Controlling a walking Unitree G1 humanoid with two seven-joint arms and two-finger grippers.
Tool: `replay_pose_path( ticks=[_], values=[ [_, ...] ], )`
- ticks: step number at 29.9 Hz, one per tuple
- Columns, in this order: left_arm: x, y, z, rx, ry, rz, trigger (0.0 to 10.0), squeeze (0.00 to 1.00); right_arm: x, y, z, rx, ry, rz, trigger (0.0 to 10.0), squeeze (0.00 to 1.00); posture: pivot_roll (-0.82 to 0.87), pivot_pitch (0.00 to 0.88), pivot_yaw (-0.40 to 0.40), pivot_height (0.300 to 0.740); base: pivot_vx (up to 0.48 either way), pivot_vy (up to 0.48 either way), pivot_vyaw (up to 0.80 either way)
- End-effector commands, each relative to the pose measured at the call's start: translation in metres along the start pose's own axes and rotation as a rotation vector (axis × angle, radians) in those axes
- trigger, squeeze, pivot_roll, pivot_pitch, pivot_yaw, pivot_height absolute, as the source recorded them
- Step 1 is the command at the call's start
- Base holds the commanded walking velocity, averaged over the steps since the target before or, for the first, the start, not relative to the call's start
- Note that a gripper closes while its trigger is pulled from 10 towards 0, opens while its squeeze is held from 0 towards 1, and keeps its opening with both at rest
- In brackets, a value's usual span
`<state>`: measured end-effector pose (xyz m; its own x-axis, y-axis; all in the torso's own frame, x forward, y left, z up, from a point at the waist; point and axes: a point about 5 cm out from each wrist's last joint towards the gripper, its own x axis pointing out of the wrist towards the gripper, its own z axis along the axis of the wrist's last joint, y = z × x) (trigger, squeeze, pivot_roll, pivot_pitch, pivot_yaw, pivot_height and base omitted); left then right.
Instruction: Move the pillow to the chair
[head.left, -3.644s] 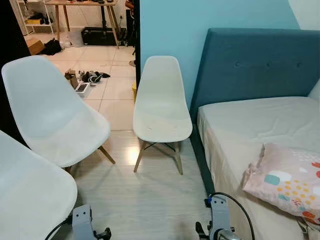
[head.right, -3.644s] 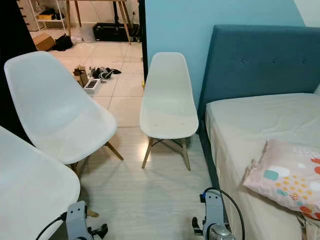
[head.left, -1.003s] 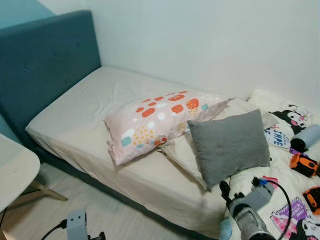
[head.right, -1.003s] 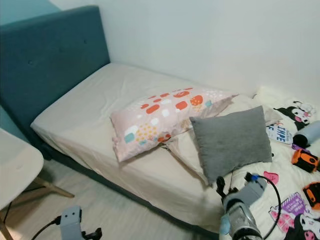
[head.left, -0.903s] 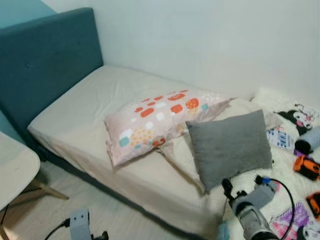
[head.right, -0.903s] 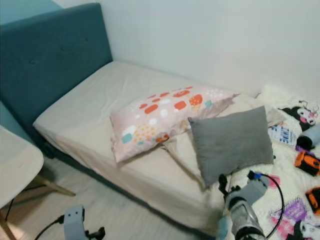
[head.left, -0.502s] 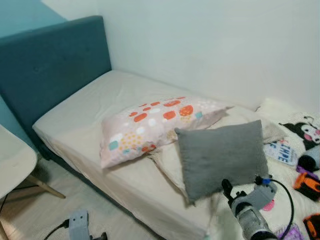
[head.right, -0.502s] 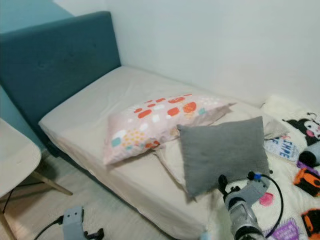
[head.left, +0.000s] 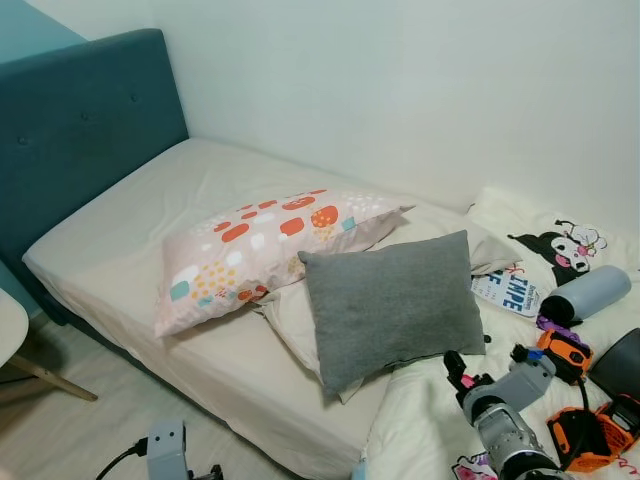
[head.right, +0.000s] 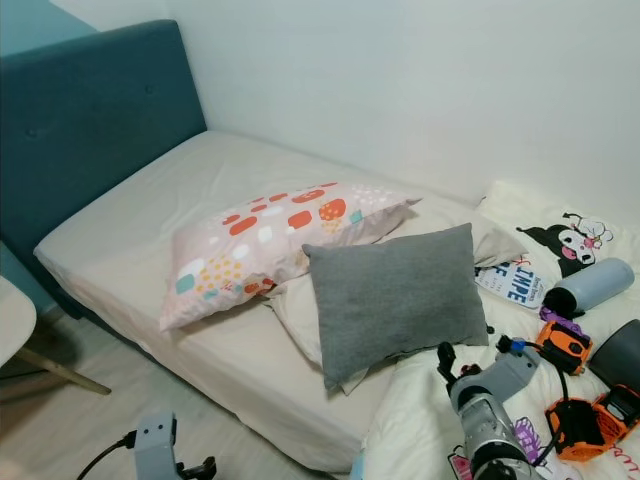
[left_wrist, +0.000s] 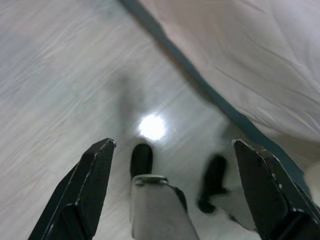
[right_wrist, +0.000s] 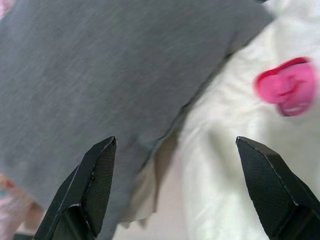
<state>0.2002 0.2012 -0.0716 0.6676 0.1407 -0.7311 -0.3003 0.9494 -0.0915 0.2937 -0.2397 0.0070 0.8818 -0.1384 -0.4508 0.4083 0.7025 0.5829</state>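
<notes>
While the left tool (left_wrist: 170, 187) hangs low at seven o'clock over the pale wood floor (left_wrist: 55, 75), its two black fingers (left_wrist: 82, 192) are spread wide, with the bed's dark base edge (left_wrist: 210, 92) running past beyond them. At nine o'clock in the head views a sliver of the white chair (head.left: 8, 322) shows beside the teal headboard (head.left: 80, 130). On the bed (head.left: 120, 240), covered in a cream sheet, the patterned pillow (head.left: 265, 245) lies near the centre, pink with orange, yellow and teal spots, its long side running from eight o'clock up toward one o'clock. Just beside it, toward three o'clock, the grey pillow (head.left: 392, 305) leans tilted on a cream cushion (head.left: 295, 325) and overlaps the patterned pillow's lower edge. The right tool (right_wrist: 177, 185) is at five o'clock, raised over the white blanket (head.right: 420, 400) just below the grey pillow; its fingers (right_wrist: 92, 187) are spread apart and hold nothing, the grey fabric lying close ahead of them. Farther toward three o'clock lie a cartoon-print cloth (head.left: 560, 245), a grey-blue cylinder (head.left: 585, 293) and orange toy pieces (head.left: 580, 430)
</notes>
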Motion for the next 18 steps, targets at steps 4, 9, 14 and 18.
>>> replay_pose_path(
  ticks=[4,9,14,18],
  values=[
    [-0.001,-0.001,-0.004,-0.006,0.018,0.017,10.0,0.00,0.001,0.012,-0.014,-0.043,0.078,0.056,10.0,0.00,-0.10,0.076,0.005,0.740,0.000,0.000,0.00],
    [-0.001,-0.001,-0.004,-0.011,0.015,0.018,10.0,0.00,0.002,0.018,-0.020,-0.072,0.108,0.077,10.0,0.00,-0.10,0.080,0.005,0.740,0.000,0.000,0.00],
    [0.001,0.005,0.006,-0.026,-0.031,0.037,10.0,0.00,0.004,0.030,-0.024,-0.036,0.123,0.131,10.0,0.00,-0.10,0.083,0.007,0.725,0.000,0.000,0.00],
    [0.002,0.014,0.023,-0.012,-0.103,0.066,10.0,0.00,0.004,0.032,-0.025,0.023,0.128,0.138,10.0,0.00,-0.09,0.087,0.008,0.710,0.000,0.000,0.00]
  ],
)
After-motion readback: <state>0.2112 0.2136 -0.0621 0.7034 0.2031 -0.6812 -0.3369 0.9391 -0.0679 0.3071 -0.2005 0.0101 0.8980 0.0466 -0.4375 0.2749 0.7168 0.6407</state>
